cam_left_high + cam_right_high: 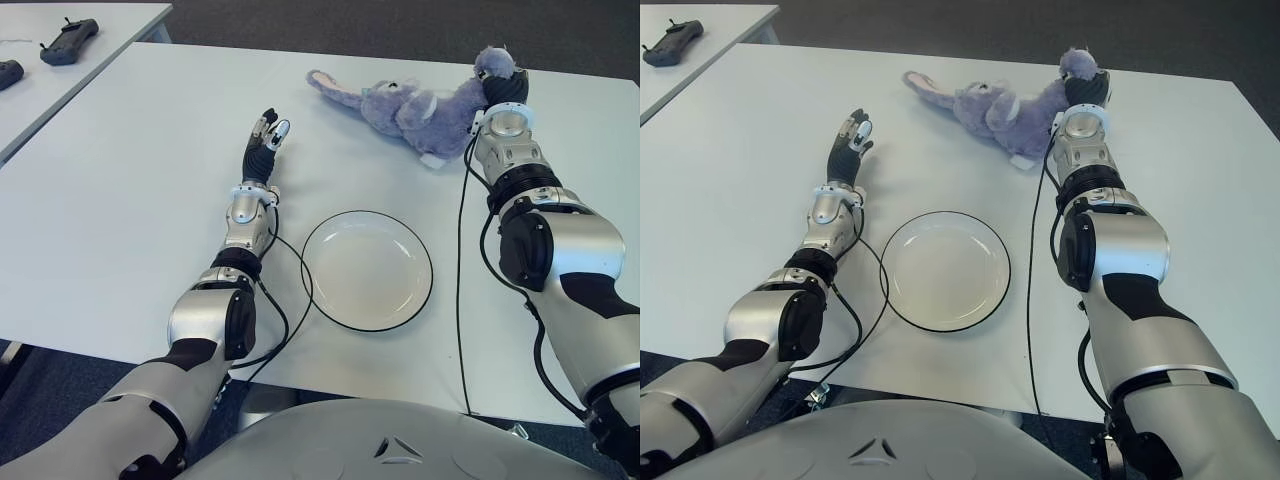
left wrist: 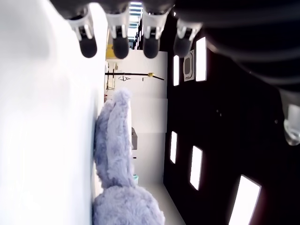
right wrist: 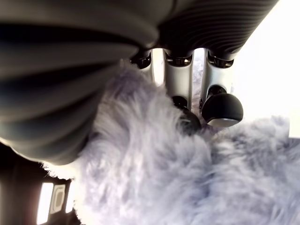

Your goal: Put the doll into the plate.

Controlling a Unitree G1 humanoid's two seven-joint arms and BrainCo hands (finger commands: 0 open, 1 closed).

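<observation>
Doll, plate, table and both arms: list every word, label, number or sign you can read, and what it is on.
No readable text in any view.
Plush rabbit doll: a small white tag at its underside, nothing on it can be read.
Plate: plain white with a dark rim, no marking.
Table: no label.
Right hand, on the doll, and left hand, left of it: no lettering to be seen.

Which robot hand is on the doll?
The right robot hand, its fingers pressed into the purple doll. The left robot hand is open, apart from it, holding nothing.
</observation>
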